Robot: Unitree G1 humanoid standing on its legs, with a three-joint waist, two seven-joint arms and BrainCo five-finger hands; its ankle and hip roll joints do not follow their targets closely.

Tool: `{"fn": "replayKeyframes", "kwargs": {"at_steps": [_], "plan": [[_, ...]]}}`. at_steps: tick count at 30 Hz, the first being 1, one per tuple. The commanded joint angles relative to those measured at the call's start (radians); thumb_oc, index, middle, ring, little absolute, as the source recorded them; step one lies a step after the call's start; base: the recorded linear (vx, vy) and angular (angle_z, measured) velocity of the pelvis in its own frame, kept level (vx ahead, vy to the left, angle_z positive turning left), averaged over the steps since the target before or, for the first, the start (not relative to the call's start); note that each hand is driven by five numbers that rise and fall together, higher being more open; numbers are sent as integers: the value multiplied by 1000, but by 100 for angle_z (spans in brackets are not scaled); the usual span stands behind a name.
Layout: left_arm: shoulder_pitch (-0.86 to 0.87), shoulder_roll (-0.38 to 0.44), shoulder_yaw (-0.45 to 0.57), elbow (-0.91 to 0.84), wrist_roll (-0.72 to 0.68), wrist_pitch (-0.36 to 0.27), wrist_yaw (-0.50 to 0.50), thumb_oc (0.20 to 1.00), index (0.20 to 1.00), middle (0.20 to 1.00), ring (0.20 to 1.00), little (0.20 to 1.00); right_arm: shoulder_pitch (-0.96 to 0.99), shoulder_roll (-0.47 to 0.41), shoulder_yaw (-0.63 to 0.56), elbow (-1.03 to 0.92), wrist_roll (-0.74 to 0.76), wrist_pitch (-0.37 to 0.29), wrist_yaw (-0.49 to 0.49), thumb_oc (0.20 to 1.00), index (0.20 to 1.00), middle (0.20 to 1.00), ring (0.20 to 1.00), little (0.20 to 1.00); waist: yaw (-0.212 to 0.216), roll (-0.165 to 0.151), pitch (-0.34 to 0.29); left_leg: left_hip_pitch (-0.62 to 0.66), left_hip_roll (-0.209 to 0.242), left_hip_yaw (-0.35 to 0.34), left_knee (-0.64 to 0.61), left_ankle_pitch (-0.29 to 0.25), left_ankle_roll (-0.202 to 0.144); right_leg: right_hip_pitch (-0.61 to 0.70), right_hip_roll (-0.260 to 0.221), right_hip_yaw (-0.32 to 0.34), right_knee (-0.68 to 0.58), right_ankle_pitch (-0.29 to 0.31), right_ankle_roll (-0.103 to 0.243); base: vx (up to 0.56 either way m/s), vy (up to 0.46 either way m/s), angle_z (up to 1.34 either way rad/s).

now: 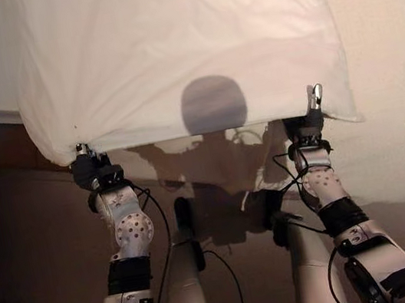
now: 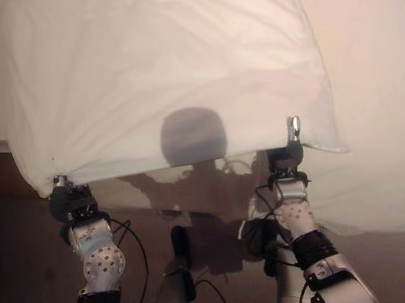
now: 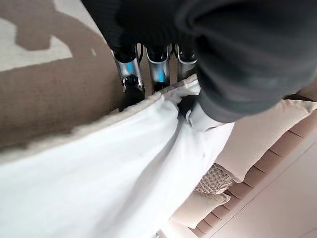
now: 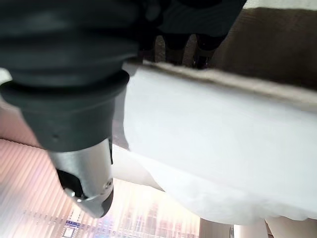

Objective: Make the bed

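A white sheet (image 1: 186, 53) hangs spread between the robot's 2 raised hands, its near edge stretched level from one to the other above a brown floor (image 1: 32, 250). The left hand (image 1: 89, 164) grips the sheet's left corner: the left wrist view shows its fingers (image 3: 130, 79) curled behind the hem and its thumb pressed onto the front, pinching the cloth. The right hand (image 1: 311, 114) is open at the sheet's edge near its right corner, with 1 silver finger standing up over the cloth; the right wrist view shows its fingers (image 4: 174, 49) behind the edge and its thumb (image 4: 86, 183) apart from the cloth. Behind and to the right of the sheet lies the pale bed (image 1: 394, 88).
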Motion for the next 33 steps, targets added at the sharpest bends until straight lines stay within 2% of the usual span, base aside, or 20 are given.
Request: {"fn": "replayKeyframes", "kwargs": {"at_steps": [1,2,3,11,12,13,14,15,16,24,28,29,33], "plan": [[33,78,161,-26,76,-137,42,200,200,200,200,200,-31,-53,-81,-21,-24,-39,23,937,937,937,937,937,14,37,-65,-54,-48,24,42,-49,75,19,23,48,-104,114,70,0,0,0],[33,78,163,-24,80,-132,46,200,200,200,200,200,-32,-52,-82,-23,-25,-41,24,476,476,476,476,476,13,38,-66,-55,-49,23,42,-49,76,18,23,48,-103,114,70,0,0,0],[38,72,158,-29,81,-124,45,200,200,200,200,200,-23,-43,-77,-37,-30,-44,29,200,200,200,200,200,11,38,-66,-55,-47,21,47,-55,76,18,24,50,-97,107,70,0,0,0],[43,46,138,-52,67,-127,32,200,200,200,200,200,3,-10,-44,-134,-34,-43,84,200,200,200,200,200,4,41,-70,-68,-45,18,57,-58,75,6,27,49,-85,99,65,0,0,0],[46,42,138,-54,63,-126,28,332,332,332,332,332,10,-7,-42,-147,-36,-45,89,200,200,200,200,200,4,41,-71,-68,-46,18,58,-59,76,5,28,50,-85,99,65,0,0,0],[47,42,138,-54,62,-126,27,385,385,385,385,385,12,-6,-42,-149,-36,-45,89,200,200,200,200,200,4,41,-72,-68,-46,18,59,-60,76,5,28,50,-85,99,65,0,0,0],[51,33,132,-57,51,-130,22,755,755,755,755,755,18,-1,-37,-173,-33,-49,101,200,200,200,200,200,2,42,-70,-68,-45,20,59,-59,76,3,29,52,-83,100,65,0,0,0],[52,33,132,-57,50,-130,21,846,846,846,846,846,20,-1,-37,-175,-33,-50,100,200,200,200,200,200,2,42,-71,-68,-45,20,59,-59,76,2,29,53,-83,100,65,0,0,0],[58,27,129,-59,40,-126,12,1000,1000,1000,1000,1000,28,4,-33,-207,-36,-57,110,200,200,200,200,200,0,42,-72,-68,-45,20,53,-57,74,3,29,53,-88,102,66,0,0,0],[91,-16,100,-73,-51,-130,-45,1000,1000,1000,1000,1000,92,62,9,-395,-35,-126,126,200,200,200,200,200,-10,37,-72,-64,-41,28,41,-49,69,3,32,53,-92,105,65,0,0,0],[104,-30,77,-50,-88,-106,-89,1000,1000,1000,1000,1000,125,79,49,-485,-43,-130,151,200,200,200,200,200,-18,31,-73,-57,-38,30,32,-47,69,8,35,56,-99,108,64,0,0,0],[105,-43,51,-26,-131,-95,-133,1000,1000,1000,1000,1000,139,84,86,-538,-46,-122,180,200,200,200,200,200,-22,27,-69,-52,-38,32,31,-47,69,11,37,60,-102,111,64,0,0,0],[112,-67,8,25,-198,-73,-207,1000,1000,1000,1000,1000,158,78,143,-613,-60,-117,210,200,200,200,200,200,-31,16,-61,-45,-38,43,30,-45,68,13,41,69,-107,118,64,0,0,0]]}}
